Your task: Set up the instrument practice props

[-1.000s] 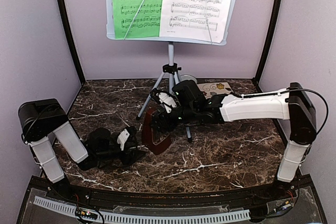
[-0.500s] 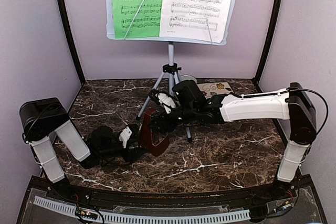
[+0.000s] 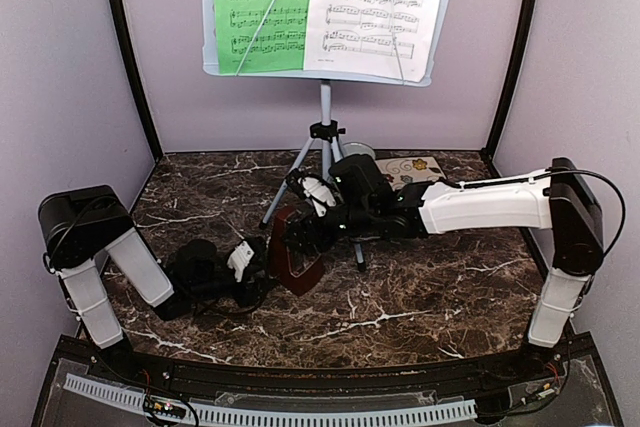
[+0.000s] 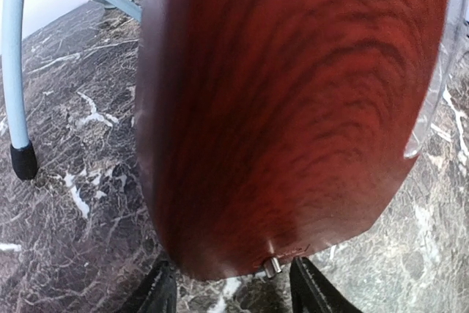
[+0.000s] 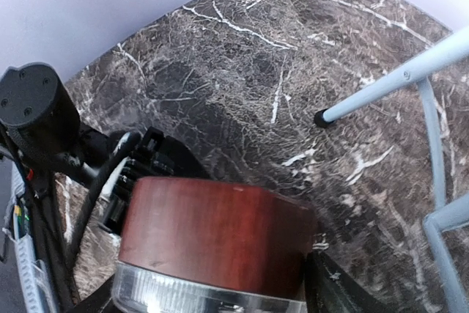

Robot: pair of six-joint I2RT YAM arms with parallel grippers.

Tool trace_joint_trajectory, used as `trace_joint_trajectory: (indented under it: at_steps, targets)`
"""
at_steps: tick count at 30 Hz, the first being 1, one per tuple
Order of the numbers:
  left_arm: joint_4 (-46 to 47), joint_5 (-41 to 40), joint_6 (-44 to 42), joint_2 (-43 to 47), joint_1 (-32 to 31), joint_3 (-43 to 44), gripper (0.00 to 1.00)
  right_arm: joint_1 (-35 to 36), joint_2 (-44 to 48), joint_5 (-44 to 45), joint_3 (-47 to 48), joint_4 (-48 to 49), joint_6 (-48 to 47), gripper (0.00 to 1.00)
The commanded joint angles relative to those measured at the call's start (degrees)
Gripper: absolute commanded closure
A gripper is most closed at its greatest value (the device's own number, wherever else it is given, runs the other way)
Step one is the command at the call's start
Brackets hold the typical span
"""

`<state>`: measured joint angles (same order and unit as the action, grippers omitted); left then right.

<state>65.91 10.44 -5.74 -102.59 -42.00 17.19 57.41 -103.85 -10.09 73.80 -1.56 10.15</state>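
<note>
The right gripper (image 3: 302, 234) opens around a tilted dark red-brown pyramid metronome (image 3: 293, 261); the left gripper (image 4: 233, 295) flanks its base, grip unclear

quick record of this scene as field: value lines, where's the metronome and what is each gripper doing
metronome: red-brown, tilted, in front of the stand's legs
right gripper: opening around the metronome
left gripper: close against the metronome, fingers apart, grip unclear
music stand: upright at the back of the table
sheets: green sheet on the left, white sheet on the right, both on the stand
table: dark marble pattern
</note>
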Motion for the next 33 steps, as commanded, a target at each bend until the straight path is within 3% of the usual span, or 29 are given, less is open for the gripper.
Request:
trace_joint_trajectory:
  at_steps: [1, 6, 17, 26, 33]
  targets:
    - [0.43, 0.39, 1.02, 2.37, -0.37, -1.86, 0.34, 1.57, 2.3, -4.19, -1.23, 1.58, 2.77, 0.18]
    - [0.23, 0.15, 4.54, 6.71, -0.43, -5.02, 0.28, 0.89, 6.4, -2.55, -5.97, 3.49, 3.6, 0.0]
    - [-3.01, 0.57, 12.16, 15.96, -0.39, -7.62, 0.31, -2.28, 5.55, -5.9, -14.98, 9.05, 2.99, 0.0]
    - [-2.24, -4.26, 20.51, 12.28, -0.37, -6.55, 0.45, -4.46, -0.45, -11.9, -17.57, 18.2, 2.28, 0.0]
    - [-7.54, -5.71, 21.38, 8.17, -0.25, 0.54, 0.49, -3.07, -1.94, -12.04, -18.73, 21.07, 2.76, 0.0]
